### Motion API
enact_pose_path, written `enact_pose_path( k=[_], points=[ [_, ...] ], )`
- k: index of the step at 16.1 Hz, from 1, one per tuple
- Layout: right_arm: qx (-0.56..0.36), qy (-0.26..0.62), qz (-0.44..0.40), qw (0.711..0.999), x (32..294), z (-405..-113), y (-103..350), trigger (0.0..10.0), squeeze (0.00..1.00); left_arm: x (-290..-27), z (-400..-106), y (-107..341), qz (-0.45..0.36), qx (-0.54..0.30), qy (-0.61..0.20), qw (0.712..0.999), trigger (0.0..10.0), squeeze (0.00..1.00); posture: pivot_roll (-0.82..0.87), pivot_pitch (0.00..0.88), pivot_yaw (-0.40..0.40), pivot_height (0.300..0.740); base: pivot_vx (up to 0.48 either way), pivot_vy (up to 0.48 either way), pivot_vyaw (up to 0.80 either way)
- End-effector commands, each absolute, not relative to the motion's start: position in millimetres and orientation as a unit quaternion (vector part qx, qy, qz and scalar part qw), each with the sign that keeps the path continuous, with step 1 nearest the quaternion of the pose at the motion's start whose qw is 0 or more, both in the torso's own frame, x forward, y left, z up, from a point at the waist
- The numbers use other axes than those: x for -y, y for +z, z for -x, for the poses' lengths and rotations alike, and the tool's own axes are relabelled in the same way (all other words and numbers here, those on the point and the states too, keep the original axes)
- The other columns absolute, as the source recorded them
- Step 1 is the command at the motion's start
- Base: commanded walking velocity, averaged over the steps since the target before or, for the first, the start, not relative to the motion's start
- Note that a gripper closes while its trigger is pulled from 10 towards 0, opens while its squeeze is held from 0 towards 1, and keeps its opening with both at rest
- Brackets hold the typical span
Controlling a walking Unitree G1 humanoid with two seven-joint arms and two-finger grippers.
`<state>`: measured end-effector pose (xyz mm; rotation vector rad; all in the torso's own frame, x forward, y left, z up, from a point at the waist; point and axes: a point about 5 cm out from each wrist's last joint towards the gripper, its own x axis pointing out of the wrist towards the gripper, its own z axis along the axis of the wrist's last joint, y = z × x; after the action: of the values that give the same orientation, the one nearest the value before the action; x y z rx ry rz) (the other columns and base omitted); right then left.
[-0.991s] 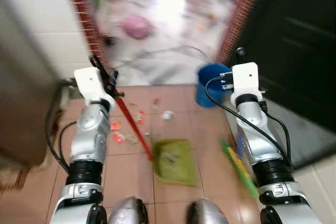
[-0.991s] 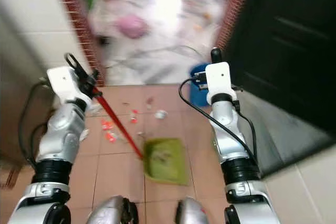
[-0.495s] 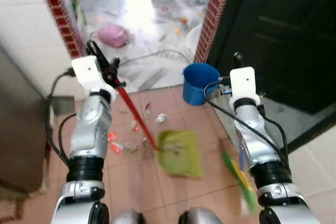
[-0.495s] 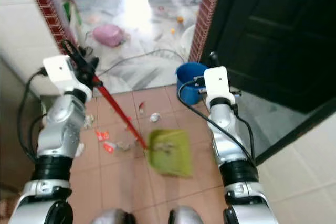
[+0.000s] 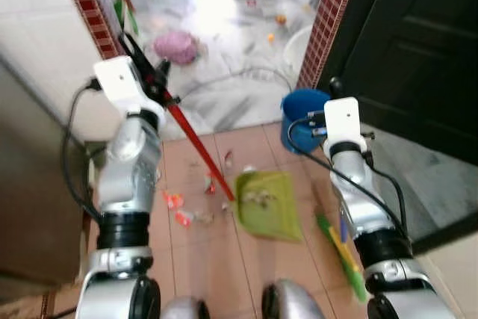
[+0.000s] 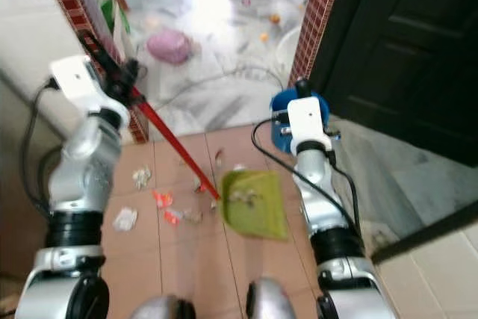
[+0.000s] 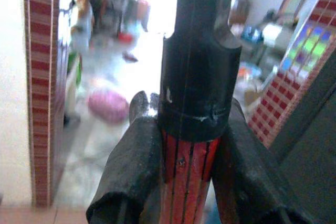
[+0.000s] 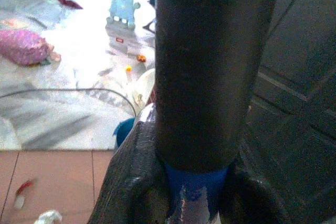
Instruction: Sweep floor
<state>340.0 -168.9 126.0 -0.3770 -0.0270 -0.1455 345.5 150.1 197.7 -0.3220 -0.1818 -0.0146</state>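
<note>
Nearest the robot, the terracotta tile floor (image 5: 187,259) runs forward between a pale tiled wall (image 5: 30,28) on the left and a dark door (image 5: 418,42) on the right, leaving a narrow strip of open tile. On the right of that strip, close to the robot's feet, lies the green and yellow head of a broom (image 5: 340,248); its dark, blue-banded handle is clamped between the fingers (image 8: 131,182) of the right gripper (image 8: 191,203), raised just in front of a blue bucket (image 5: 299,121).

In the middle of the tiles sits a green dustpan (image 5: 267,203), tilted, with some scraps already on it. Its long red handle (image 5: 196,143) slants up to the left into the left gripper (image 7: 184,192), whose fingers (image 7: 134,177) are squeezed tight around the red shaft just below a black end cap.

Just left of the dustpan, small pieces of litter (image 5: 179,211) are scattered on the tiles: orange-red bits, a pale crumpled scrap (image 6: 125,218) further left near the wall, and a few more by the pan's far edge. A black cable loops beside the left arm.

Beyond the tiles, two red brick pillars (image 5: 328,13) frame an opening, the bucket standing at the foot of the right one. Past it a bright grey marbled floor (image 5: 224,50) stretches away, strewn with a pink bundle (image 5: 178,44), a thin cable and small blurred objects.
</note>
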Motion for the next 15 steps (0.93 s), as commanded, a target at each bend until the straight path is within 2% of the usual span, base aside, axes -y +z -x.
enact_pose_path(
  k=[1,8,15],
  points=[
    [0.021,-0.079,0.203,0.976,174,-342,130,10.0,0.00,-142,-345,229,0.186,0.146,-0.029,0.971,10.0,0.00,-0.05,0.057,0.017,0.740,0.472,0.000,0.00],
    [0.013,-0.073,0.205,0.976,170,-342,123,10.0,0.00,-144,-345,272,0.226,0.197,-0.026,0.954,10.0,0.00,-0.04,0.048,0.017,0.740,0.480,0.000,0.00],
    [0.014,-0.070,0.205,0.976,167,-343,121,10.0,0.00,-140,-350,272,0.212,0.188,-0.018,0.959,10.0,0.00,-0.04,0.043,0.022,0.740,0.480,0.000,0.00]
  ],
)
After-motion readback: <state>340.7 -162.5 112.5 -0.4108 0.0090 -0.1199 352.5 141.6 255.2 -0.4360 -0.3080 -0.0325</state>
